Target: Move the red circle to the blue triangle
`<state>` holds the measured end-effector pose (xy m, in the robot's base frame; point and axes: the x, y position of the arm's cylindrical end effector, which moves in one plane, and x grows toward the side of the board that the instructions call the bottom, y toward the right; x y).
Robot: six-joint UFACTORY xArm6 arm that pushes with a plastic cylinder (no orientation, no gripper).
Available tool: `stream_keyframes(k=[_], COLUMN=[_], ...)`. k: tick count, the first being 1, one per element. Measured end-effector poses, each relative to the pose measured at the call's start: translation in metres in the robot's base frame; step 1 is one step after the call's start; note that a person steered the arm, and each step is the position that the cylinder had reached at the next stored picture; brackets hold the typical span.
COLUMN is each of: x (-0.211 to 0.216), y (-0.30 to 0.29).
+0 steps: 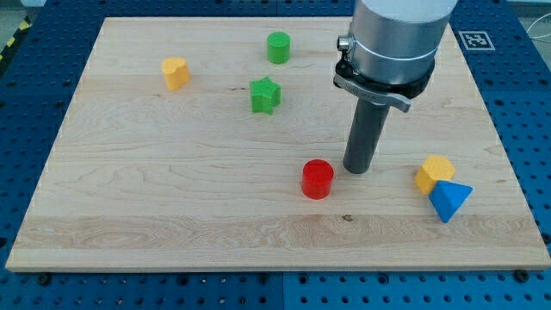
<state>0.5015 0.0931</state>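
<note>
The red circle [318, 179] is a short red cylinder a little right of the board's middle, toward the view's bottom. The blue triangle [449, 200] lies at the view's lower right, touching a yellow block [433, 173] just above it. My tip [358, 170] stands on the board just right of the red circle and slightly above it, with a small gap between them. The blue triangle is well to the right of my tip.
A green star [265, 95] and a green cylinder [278, 47] sit at the view's upper middle. A yellow heart-like block [175, 73] sits at the upper left. The wooden board [155, 207] ends near the blue triangle on the right.
</note>
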Motion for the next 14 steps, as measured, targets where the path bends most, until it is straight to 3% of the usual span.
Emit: stream_keyframes(k=[2, 3, 6, 8, 9, 11, 14], x=[0.000, 0.010, 0.038, 0.041, 0.044, 0.048, 0.110], y=[-0.102, -0.106, -0.018, -0.092, -0.091, -0.024, -0.064])
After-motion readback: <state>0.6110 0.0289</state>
